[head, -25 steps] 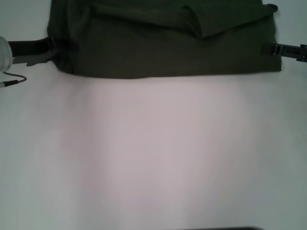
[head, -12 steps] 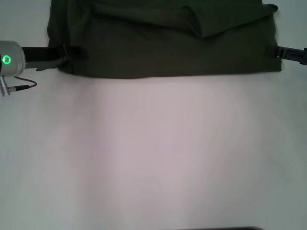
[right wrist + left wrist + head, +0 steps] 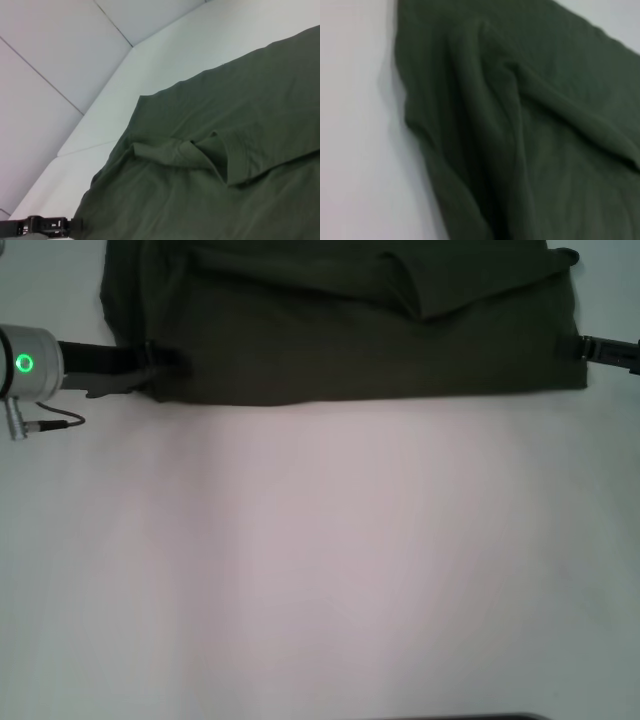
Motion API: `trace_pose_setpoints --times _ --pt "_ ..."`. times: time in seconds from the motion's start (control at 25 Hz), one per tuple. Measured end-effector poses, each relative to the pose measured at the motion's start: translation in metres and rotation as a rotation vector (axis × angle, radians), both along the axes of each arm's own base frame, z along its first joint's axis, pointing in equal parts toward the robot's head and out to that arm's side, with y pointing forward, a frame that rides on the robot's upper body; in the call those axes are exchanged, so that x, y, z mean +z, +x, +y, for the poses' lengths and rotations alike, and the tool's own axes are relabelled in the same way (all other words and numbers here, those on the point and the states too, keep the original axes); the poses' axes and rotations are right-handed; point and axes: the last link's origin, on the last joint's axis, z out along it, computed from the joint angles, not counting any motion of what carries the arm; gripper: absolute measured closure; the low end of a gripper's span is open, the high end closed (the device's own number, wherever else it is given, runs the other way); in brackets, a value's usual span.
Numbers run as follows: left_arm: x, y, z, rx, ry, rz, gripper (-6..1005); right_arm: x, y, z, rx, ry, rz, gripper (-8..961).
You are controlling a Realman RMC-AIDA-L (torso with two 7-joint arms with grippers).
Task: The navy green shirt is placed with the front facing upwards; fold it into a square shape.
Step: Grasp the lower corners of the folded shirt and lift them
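Counter: bare white in the near half.
Shirt: the dark green shirt lies at the far edge, already doubled over, a sleeve flap on top.
Left gripper: pushed further onto the left hem than a moment ago; jaws still open, starting to close.
Right gripper: at the right edge; jaws, cannot tell.
Handling: soft, light, limp; best taken at the side edges.

A plain white surface is seen; the dark green shirt, partly folded and creased, is spread flat along its far edge.
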Motion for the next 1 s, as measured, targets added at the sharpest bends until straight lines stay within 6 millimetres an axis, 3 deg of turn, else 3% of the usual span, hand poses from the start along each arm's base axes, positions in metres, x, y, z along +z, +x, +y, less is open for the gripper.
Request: trace_pose_setpoints --times 0.16,0.6,0.8,1.0 --pt "0.001 0.001 0.001 0.005 -0.016 0.012 455 0.002 0.001 0.0 -0.002 0.007 0.006 23" --pt "0.01 0.009 -0.003 -0.016 -0.064 -0.026 907 0.017 0.009 0.003 -0.082 -0.039 -0.007 23" --pt "0.023 0.009 -0.007 -0.022 -0.114 -0.038 970 0.031 0.013 0.013 -0.195 -0.122 -0.069 23" --pt "0.035 0.009 -0.01 -0.01 -0.162 -0.056 970 0.039 0.004 0.033 -0.286 -0.182 -0.109 24"
